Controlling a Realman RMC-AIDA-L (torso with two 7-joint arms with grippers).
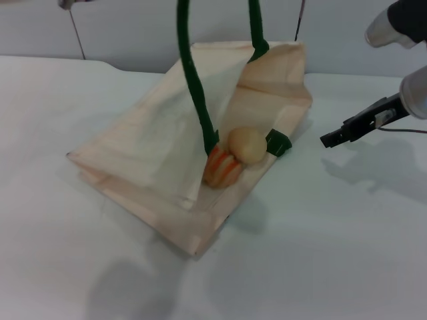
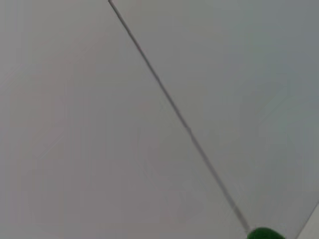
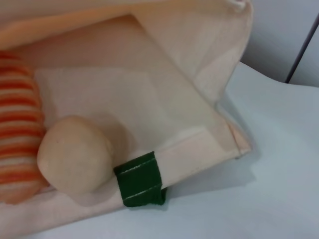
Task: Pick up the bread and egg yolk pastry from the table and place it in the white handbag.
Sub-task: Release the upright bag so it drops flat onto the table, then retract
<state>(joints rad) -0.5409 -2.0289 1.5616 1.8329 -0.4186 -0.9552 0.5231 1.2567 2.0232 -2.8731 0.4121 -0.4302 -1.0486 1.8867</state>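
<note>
Bread (image 1: 222, 168) and egg yolk pastry (image 1: 247, 145) inside white handbag (image 1: 153, 153) | right gripper (image 1: 331, 139) jaws open, empty

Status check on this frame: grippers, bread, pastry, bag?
Right gripper empty, off the white handbag, right side. Left gripper out of view. Bread and egg yolk pastry touching, inside bag mouth. Nothing obstructing.

Landmark: white handbag (image 1: 173, 133), lying on the counter (image 1: 333, 253).
Bread (image 1: 222, 167): inside the handbag's mouth, at its near edge.
Egg yolk pastry (image 1: 247, 145): inside the handbag, touching the bread on its right.
My right jaws (image 1: 331, 139): right of the handbag, apart from it.
</note>
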